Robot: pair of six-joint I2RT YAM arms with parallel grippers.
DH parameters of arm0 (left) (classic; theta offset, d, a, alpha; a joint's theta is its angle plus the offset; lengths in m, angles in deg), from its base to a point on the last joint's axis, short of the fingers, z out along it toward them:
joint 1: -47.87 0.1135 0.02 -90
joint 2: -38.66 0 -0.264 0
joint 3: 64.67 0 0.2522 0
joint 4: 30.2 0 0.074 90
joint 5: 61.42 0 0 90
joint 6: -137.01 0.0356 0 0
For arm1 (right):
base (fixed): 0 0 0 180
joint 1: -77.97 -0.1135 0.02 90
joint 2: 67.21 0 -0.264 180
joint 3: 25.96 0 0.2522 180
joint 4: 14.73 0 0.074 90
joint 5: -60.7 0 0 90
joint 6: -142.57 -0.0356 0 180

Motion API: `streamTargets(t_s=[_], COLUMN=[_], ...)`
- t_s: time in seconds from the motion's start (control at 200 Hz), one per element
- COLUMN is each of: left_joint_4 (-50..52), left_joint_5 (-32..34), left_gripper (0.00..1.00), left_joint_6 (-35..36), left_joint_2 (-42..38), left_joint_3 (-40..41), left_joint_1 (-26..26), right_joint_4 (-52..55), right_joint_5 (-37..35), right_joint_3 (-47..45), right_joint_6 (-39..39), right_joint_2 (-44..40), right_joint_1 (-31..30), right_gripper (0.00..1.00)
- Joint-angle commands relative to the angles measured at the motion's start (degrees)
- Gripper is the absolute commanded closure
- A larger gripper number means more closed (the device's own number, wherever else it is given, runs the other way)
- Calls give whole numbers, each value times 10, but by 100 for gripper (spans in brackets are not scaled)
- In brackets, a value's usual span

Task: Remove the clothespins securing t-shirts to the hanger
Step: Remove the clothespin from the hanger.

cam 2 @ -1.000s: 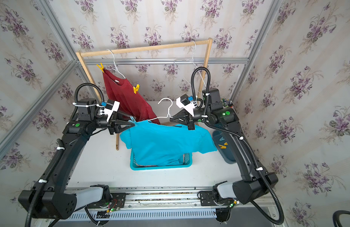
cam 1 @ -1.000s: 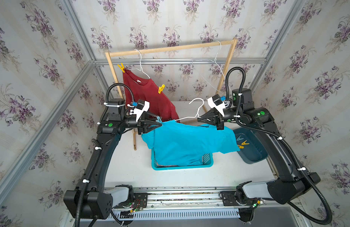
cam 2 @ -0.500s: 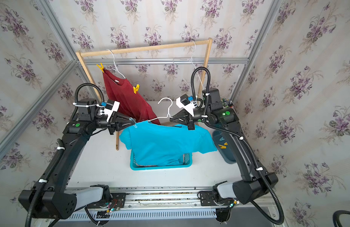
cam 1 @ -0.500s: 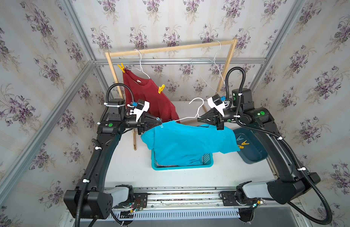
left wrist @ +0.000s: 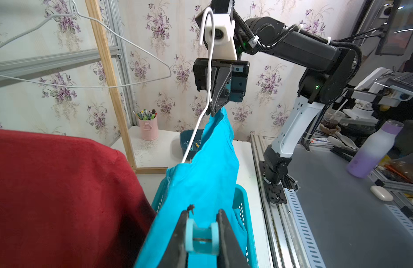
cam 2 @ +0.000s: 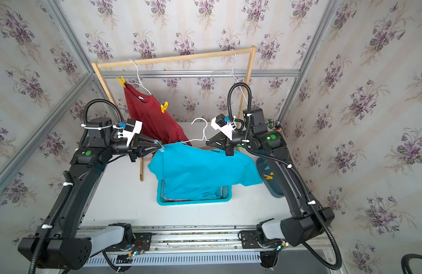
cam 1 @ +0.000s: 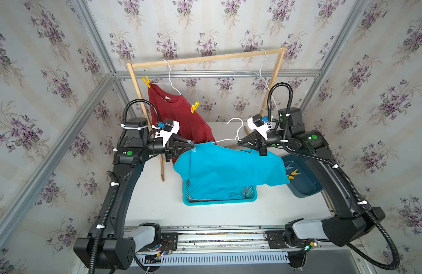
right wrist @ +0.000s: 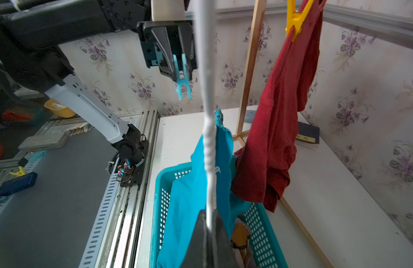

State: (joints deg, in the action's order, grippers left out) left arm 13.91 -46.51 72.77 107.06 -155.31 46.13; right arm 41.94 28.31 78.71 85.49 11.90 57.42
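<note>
Clothespin (cam 1: 191, 146), light blue, is pinched in my left gripper (cam 1: 190, 147) beside the turquoise t-shirt (cam 1: 229, 170) shoulder. My right gripper (cam 1: 239, 143) clenches the white hanger (cam 1: 237, 132); both forearms reach inward, level.

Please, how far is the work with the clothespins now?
Done: three loose pins lie in the dark blue bin. In hand: the left pincer grips a light blue pin at the shoulder of the turquoise shirt, while the right pincer holds its white hanger. Whether that pin is off the cloth is unclear. Remaining: two yellow pins clip the dark red shirt.
</note>
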Motion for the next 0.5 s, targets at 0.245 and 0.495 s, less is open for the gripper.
streamTargets(t_s=[0.245,0.495], left_joint_4=[-4,-4], left_joint_5=[45,48], left_gripper=[99,99], left_joint_6=[0,-1], left_joint_2=[-18,-26], left_joint_3=[-3,5], left_joint_1=[1,2], right_joint_4=[-89,-210], right_joint_5=[22,22], right_joint_3=[-69,-143], right_joint_6=[-35,-95], right_joint_2=[29,65], right_joint_1=[-53,-77], right_gripper=[100,100])
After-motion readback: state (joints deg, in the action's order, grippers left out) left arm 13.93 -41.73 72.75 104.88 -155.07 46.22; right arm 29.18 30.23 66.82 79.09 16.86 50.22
